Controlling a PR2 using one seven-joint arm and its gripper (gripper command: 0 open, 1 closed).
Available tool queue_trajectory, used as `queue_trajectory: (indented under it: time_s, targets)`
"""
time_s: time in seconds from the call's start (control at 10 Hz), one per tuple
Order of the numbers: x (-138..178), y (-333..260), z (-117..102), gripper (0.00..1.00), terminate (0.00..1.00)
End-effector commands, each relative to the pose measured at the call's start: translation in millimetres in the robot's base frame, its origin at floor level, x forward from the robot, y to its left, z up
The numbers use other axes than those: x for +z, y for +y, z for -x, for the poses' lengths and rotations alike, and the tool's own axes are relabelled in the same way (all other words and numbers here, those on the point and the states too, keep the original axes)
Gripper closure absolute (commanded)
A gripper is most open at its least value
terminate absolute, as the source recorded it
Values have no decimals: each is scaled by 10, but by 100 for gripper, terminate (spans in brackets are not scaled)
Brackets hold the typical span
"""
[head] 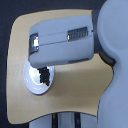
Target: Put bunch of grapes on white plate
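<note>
The white plate (30,82) lies on the tan table toward the exterior view's left. A dark cluster, the bunch of grapes (45,76), shows over the plate's right half, just below the big grey forearm (62,42). The forearm covers the gripper (42,69) almost fully. Only dark bits of it show right above the grapes, blending with them. I cannot tell whether its fingers hold the grapes or stand apart. Nor can I tell whether the grapes rest on the plate or hang just above it.
The tan wooden table (75,87) has a rounded edge against a dark floor. The robot's grey body (115,55) fills the exterior view's right side. A grey base part (65,120) shows at the bottom.
</note>
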Motion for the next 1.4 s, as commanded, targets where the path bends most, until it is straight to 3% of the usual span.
queue_trajectory:
  time_s: [0.0,0.4,1.3]
  targets:
    - [-379,578,-176,100,0]
    - [-635,1104,-125,100,0]
    - [-1165,842,132,100,0]
